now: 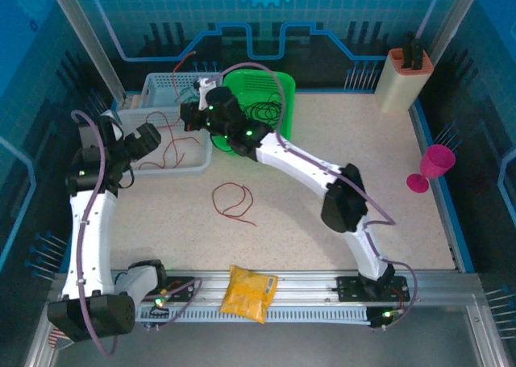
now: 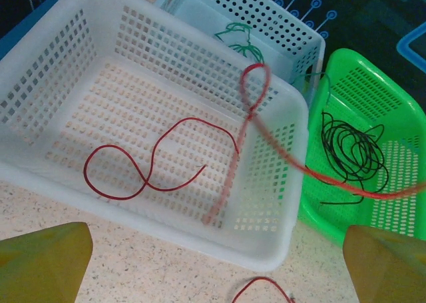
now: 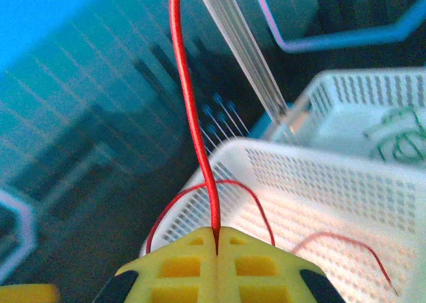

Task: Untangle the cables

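On the desk [image 1: 322,222], the white basket [image 2: 40,70] sat beside the green basket [image 2: 359,90], a pale blue basket [image 2: 279,16] behind; the right gripper [image 3: 216,240] was clenched on a red cable [image 3: 190,96] rising from its jaws; the left gripper [image 2: 213,263] hung released, fingers wide, at the white basket's near rim; a second red cable [image 2: 143,183] curled inside it; a third red cable [image 1: 232,202] lay loose on the desk; black cable [image 2: 349,150] coiled in the green basket; green cable [image 2: 241,36] in the blue.

Your right gripper [image 3: 216,235] is pinching a red cable [image 3: 189,103] near the white basket [image 3: 333,160]; perhaps green cable [image 3: 399,140] is lying beyond.
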Robot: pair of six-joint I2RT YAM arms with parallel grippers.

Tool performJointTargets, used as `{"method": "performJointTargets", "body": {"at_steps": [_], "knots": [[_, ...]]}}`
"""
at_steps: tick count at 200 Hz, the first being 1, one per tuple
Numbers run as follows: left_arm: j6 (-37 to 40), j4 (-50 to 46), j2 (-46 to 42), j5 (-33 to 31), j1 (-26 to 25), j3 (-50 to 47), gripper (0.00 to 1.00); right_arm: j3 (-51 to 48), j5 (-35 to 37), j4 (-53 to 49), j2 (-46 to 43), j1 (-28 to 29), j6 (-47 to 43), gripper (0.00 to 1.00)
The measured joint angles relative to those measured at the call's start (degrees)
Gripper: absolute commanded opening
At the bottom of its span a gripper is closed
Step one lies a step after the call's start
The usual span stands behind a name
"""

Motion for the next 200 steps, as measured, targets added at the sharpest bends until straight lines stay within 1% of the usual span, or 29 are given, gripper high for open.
{"method": "performJointTargets", "body": {"at_steps": [7,11,13,19,21,26,27,29,44,57,64,82,96,107,120,146,156,168,183,200], "knots": [[0.02,-0.15,0.35,-0.33,0.11,0.31,0.98,1.57,0.26,-1.16,2.54,-0.11,0.35,0.25],[0.04,-0.22,0.52,-0.39,0.22,0.46,0.98,2.84,0.35,-2.01,4.07,-0.13,0.70,0.37],[0.07,-0.24,0.63,-0.39,0.26,0.57,0.98,3.82,0.26,-2.60,5.09,-0.22,0.74,0.44],[0.11,-0.24,0.87,-0.42,0.39,0.81,0.98,6.45,0.15,-3.89,7.72,-0.35,1.03,0.63],[0.15,-0.24,0.94,-0.44,0.44,0.90,0.98,7.58,0.15,-4.63,8.70,-0.39,0.87,0.73],[0.17,-0.26,1.16,-0.39,0.57,1.07,0.97,9.94,-0.26,-6.08,10.91,-0.57,1.03,0.94],[0.17,-0.26,1.18,-0.39,0.59,1.09,0.97,10.36,-0.33,-6.45,11.21,-0.59,1.01,0.97],[0.17,-0.26,1.25,-0.39,0.63,1.14,0.97,11.52,-0.61,-7.17,12.09,-0.70,1.03,1.00],[0.61,-0.26,1.64,0.92,0.72,1.20,0.96,17.90,-2.29,-12.37,16.59,-1.46,0.61,1.00],[1.53,-0.20,1.75,2.78,0.07,1.14,0.95,17.92,-3.58,-15.65,16.39,-2.08,-0.92,1.00],[1.92,-0.15,1.70,3.37,-0.98,1.05,0.95,15.56,-4.44,-15.30,14.88,-2.40,-1.60,1.00],[3.06,-0.20,1.57,3.74,-6.69,0.57,0.91,0.85,-7.13,-13.40,4.74,-3.28,-2.45,1.00],[2.89,-0.24,1.09,4.07,-11.41,-0.94,0.87,-12.79,-9.27,-11.15,-6.25,-3.96,-2.95,1.00],[1.53,-0.59,0.39,3.91,-14.99,-2.80,0.85,-21.97,-10.23,-9.90,-15.47,-4.72,-3.32,1.00],[-0.11,-1.27,-0.33,3.28,-19.71,-5.14,0.83,-30.25,-11.32,-8.92,-25.24,-6.10,-3.56,1.00],[-4.96,-2.51,0.07,1.27,-32.17,-10.05,0.80,-43.43,-12.24,-7.43,-42.32,-10.97,-3.85,1.00],[-7.17,-3.04,1.22,0.33,-36.37,-11.41,0.77,-47.36,-12.33,-7.69,-46.84,-13.16,-4.02,1.00],[-9.55,-3.02,3.32,-0.50,-40.06,-12.74,0.74,-51.52,-12.26,-8.70,-51.01,-15.61,-4.26,1.00],[-11.52,-2.86,6.27,-1.81,-42.80,-14.10,0.75,-56.00,-12.68,-10.45,-54.14,-18.21,-4.59,1.00],[-13.14,-2.78,10.54,-2.99,-43.93,-14.45,0.75,-59.80,-12.90,-13.03,-55.82,-20.90,-4.83,1.00]]}}
